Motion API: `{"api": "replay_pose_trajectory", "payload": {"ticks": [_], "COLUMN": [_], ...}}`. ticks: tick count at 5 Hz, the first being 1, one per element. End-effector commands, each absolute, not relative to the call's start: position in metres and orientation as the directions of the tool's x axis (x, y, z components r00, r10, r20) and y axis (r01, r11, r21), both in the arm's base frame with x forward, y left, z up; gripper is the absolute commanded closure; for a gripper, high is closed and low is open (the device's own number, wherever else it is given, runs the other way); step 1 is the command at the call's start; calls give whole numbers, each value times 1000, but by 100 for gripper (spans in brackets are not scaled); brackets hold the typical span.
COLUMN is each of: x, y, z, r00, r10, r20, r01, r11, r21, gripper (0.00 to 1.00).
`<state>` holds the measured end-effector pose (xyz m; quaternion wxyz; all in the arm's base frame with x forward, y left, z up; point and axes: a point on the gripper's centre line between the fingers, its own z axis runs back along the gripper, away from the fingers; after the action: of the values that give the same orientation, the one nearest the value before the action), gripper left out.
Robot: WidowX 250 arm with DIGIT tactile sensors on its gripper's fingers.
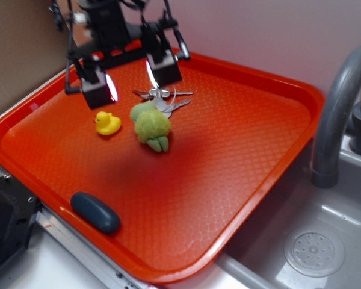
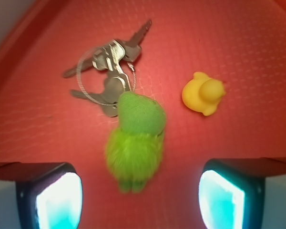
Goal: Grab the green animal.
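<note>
- One orange tray (image 1: 240, 150) carries everything; it sits beside a grey sink (image 1: 325, 241) with one curved faucet (image 1: 337, 108).
- One green animal (image 1: 151, 126) lies on the tray toward the far-left part, just right of the duck, its darker feet pointing at the near edge. In the wrist view it (image 2: 136, 143) lies between the two finger pads, below them.
- One bunch of keys (image 1: 162, 97) on a ring touches the plush's head end, toward the far edge.
- One yellow duck (image 1: 107, 123) stands just left of the plush, apart from it.
- One dark blue-grey oval object (image 1: 95, 212) rests near the tray's near-left edge, well apart from the rest.
- One gripper (image 1: 131, 81) hangs above the far-left part of the tray, jaws spread wide and holding nothing; its two fingers (image 1: 96, 87) are clear of the plush.
</note>
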<state>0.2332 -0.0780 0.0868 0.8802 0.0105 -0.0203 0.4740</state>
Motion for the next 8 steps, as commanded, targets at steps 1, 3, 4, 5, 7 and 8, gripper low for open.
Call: {"api": "replay_pose_trajectory", "payload": {"ticks": [1,3,4,5,7,8], "x": [244,245,245,246,242,238], "y": [-76,-70,-70,-70,-76,-75], "z": [59,31,22,20,62,109], "r00": [562,578,596,621,823,937], "r10": [822,810,798,779,568,349], "r20": [86,101,89,88,22,1], "r01": [-827,-816,-802,-783,-569,-347], "r11": [561,571,586,611,822,933], "r21": [37,91,114,121,39,-89], "gripper": [0,0,0,100,100,100]}}
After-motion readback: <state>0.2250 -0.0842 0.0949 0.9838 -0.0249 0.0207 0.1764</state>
